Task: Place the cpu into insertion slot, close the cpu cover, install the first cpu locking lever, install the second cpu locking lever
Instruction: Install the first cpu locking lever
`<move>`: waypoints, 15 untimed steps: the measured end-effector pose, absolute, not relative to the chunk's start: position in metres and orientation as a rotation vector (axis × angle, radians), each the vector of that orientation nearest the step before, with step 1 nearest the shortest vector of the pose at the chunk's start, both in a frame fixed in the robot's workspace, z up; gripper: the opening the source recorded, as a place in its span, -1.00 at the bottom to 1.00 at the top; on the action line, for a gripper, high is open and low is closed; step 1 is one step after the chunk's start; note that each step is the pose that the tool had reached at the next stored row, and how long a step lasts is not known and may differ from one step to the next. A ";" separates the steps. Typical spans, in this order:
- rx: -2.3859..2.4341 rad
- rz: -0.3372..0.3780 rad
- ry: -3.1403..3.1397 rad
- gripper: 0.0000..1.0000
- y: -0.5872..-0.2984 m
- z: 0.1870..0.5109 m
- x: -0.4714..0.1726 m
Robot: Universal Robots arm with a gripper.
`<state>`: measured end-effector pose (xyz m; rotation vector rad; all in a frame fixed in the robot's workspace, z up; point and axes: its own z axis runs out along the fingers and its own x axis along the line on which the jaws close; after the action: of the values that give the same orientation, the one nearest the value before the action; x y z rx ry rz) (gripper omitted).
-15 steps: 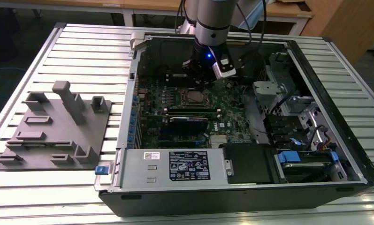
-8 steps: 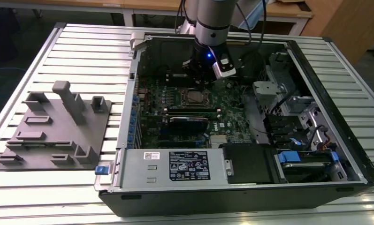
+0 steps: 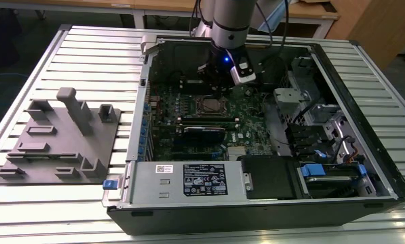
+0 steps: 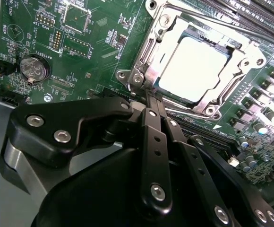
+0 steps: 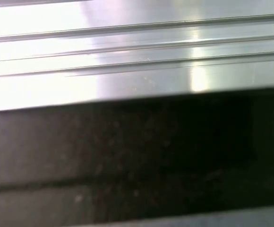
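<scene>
At the exterior view's left a grey fixture tray (image 3: 60, 142) lay on the slatted metal surface (image 3: 87, 46), well apart from my work. Next came the open computer case (image 3: 256, 216), its power supply (image 3: 188, 179) along the near side and the green motherboard (image 3: 246, 127) on its floor. My arm (image 3: 229, 20) reached down over the far half of that board.

In the second wrist view my jaws were drawn narrow, the tips pressed together with nothing that I could see between them. They pointed at one corner of the socket. The cpu (image 4: 193, 68) sat flat in the insertion slot, its pale metal top showing through the window of the cpu cover (image 4: 151, 47), which lay down around it. So the chip lay just ahead of my tips, and in the scene a little nearer than my wrist. I could not tell how the locking levers stood.

At the exterior view's right, drive bays (image 3: 324, 127) lined the case wall.
</scene>
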<state>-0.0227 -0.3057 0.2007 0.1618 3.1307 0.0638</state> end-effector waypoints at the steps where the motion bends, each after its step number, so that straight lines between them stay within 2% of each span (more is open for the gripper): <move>1: 0.162 0.064 3.131 -0.79 -0.306 0.201 -0.023; 15: 0.162 0.063 3.131 -0.79 -0.306 0.202 -0.024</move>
<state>-0.0240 -0.3058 0.2015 0.1619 3.1307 0.0633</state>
